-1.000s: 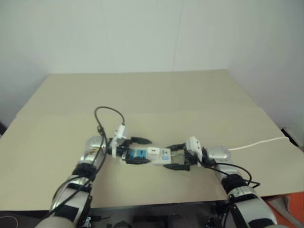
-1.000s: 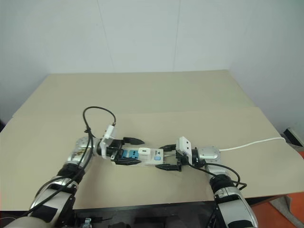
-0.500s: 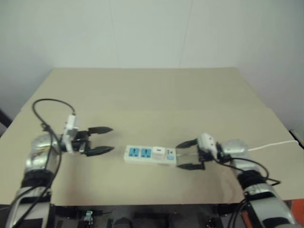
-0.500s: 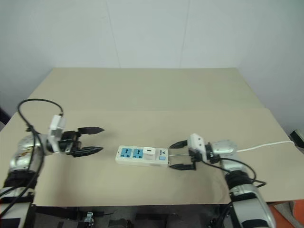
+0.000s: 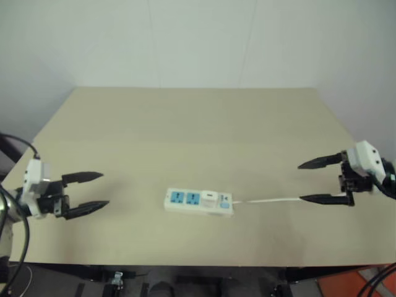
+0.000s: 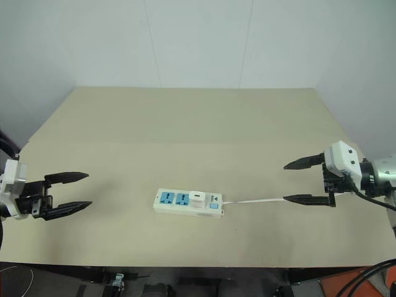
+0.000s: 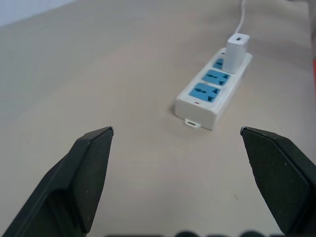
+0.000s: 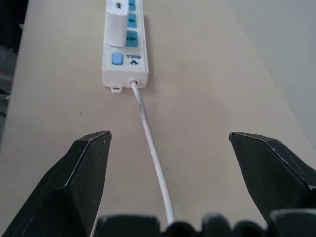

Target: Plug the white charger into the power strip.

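The power strip (image 6: 188,202) lies flat near the table's front middle, a long white bar with blue sockets. The white charger (image 6: 197,198) stands upright in the socket nearest the strip's switch end; the wrist views show it seated there too (image 7: 236,52) (image 8: 118,25). The strip's thin white cord (image 6: 253,200) runs off to the right. My left gripper (image 6: 73,192) hovers open far to the left of the strip, holding nothing. My right gripper (image 6: 298,182) hangs open well to the right, above the cord, also holding nothing.
The beige table (image 6: 198,124) stretches back to a white wall. Its front edge runs just below the strip. An orange object (image 5: 371,281) shows past the front right corner, on the floor.
Both grippers have drawn away from the strip's ends, the left one far to the left, the right one to the right and upward. The charger stays in its socket.
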